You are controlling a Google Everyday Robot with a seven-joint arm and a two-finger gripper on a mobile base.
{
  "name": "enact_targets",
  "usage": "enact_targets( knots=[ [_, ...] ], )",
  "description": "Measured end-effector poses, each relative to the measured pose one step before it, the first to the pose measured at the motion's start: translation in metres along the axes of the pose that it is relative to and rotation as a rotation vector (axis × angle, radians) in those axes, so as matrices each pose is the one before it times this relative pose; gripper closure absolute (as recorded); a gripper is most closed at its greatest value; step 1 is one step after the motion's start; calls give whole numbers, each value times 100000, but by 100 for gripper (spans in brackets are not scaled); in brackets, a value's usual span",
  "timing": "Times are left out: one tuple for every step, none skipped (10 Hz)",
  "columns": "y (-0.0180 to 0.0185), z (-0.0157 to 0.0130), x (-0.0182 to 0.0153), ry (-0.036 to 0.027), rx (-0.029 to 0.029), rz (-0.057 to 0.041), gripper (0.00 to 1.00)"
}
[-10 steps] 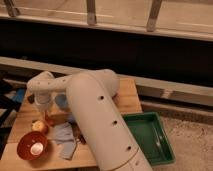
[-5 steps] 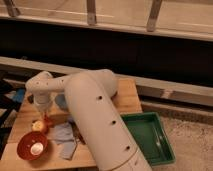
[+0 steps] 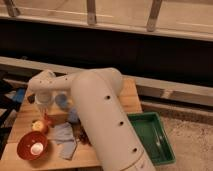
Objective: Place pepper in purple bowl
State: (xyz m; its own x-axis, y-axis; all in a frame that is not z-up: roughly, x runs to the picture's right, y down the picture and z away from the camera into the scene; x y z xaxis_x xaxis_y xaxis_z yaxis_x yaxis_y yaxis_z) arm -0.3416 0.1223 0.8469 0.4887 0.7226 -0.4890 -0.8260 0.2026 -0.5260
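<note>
My gripper point(image 3: 45, 109) hangs down from the white wrist over the left part of the wooden table point(image 3: 127, 100). Just below it lies a small red-orange piece that looks like the pepper point(image 3: 48, 120), next to a round yellow-red fruit point(image 3: 38, 126). I cannot tell whether the gripper touches the pepper. A dark maroon shape point(image 3: 82, 136) shows at the edge of my arm and looks like the purple bowl, mostly hidden by the arm.
A red-orange bowl point(image 3: 26, 142) with a pale object inside stands at the front left. A blue cloth point(image 3: 62, 135) lies beside it. A blue item point(image 3: 62, 100) sits behind. A green tray point(image 3: 150, 137) stands right of the table. My bulky arm point(image 3: 100, 115) covers the table's middle.
The gripper seems to have risen slightly from the table by the fruit. Nothing else has visibly moved.
</note>
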Motion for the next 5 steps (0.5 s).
enact_targets(
  knots=[
    [-69,-850,-195,-1928,-703,255,100],
    [-911,-1768,-353,-4077,-1384,1431,100],
    [-1376,-1979,-450,-4184,-1669,2051,100],
    [-1585,-2210,-612,-4310,-2652,2279,100],
    [-1448,-1648,-519,-3148,-2131,1989,100]
  ],
)
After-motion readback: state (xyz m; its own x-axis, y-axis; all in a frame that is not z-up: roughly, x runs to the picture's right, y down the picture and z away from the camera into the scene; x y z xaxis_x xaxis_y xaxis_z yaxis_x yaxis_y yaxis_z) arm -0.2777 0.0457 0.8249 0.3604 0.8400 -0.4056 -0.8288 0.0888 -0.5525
